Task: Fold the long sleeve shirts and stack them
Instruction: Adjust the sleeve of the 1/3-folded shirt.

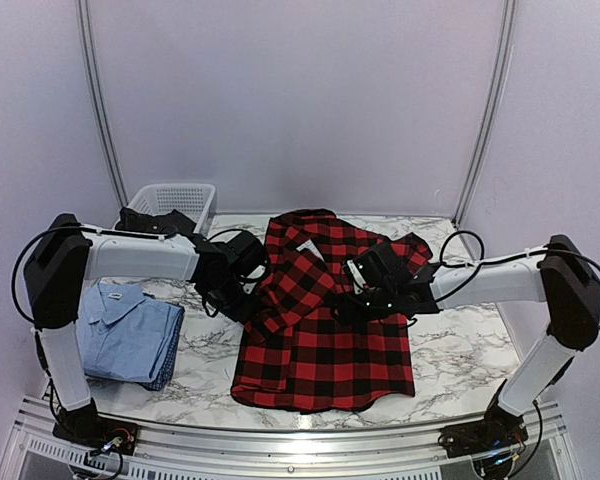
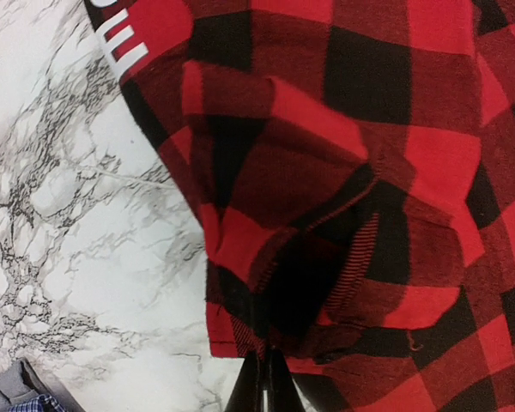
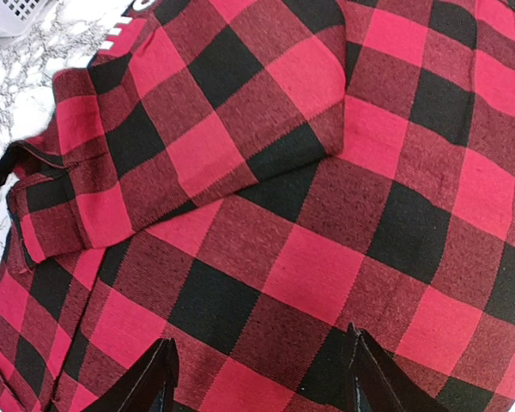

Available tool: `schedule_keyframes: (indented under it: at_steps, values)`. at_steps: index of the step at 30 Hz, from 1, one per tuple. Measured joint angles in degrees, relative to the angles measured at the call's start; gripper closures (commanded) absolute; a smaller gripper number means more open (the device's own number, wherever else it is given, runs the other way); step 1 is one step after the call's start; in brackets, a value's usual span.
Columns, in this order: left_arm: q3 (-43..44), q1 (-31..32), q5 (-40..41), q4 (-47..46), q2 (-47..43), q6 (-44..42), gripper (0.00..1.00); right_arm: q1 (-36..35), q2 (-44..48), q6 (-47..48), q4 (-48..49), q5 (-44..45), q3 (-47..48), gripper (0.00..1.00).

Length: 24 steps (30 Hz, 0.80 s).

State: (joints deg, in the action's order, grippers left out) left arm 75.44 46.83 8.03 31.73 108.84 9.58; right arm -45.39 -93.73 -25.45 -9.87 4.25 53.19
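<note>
Both arms reach in low, the left end effector [image 2: 263, 382] pinched shut on the side edge of the red-and-black flannel shirt [image 1: 320, 350], the right end effector [image 3: 262, 378] part open just above its middle, with bare surface [image 1: 205, 345] and the folded light blue shirt [image 1: 125, 330] left of the left one.

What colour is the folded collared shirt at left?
The folded collared shirt is plain light blue; best in top external view.
</note>
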Motion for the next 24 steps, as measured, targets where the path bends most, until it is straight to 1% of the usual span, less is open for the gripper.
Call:
schedule_keyframes:
  at_steps: [4,8,12,16,17,24]
  values:
    - [4.28,1.66,-1.77,3.65,0.00,0.07,1.00,-0.02,0.00,0.00,-0.02,0.44,-0.46,0.39]
    - [8.74,2.16,-5.49,7.23,0.00,0.72,1.00,0.00,0.00,0.09,-0.02,1.11,-0.50,0.39]
    - [11.91,2.14,-9.75,11.98,0.00,3.41,1.00,0.00,0.02,0.28,-0.07,1.42,-0.50,0.39]
    - [12.83,2.14,-14.05,14.53,0.00,6.88,1.00,0.04,0.44,0.48,-0.11,1.42,-0.50,0.39]
    - [13.07,2.14,-16.17,15.37,-0.09,8.37,1.00,0.09,0.66,0.52,-0.09,1.38,-0.50,0.39]
    - [15.23,2.14,-23.37,16.65,-1.38,13.84,1.00,0.37,0.94,0.63,0.15,0.96,-0.50,0.39]
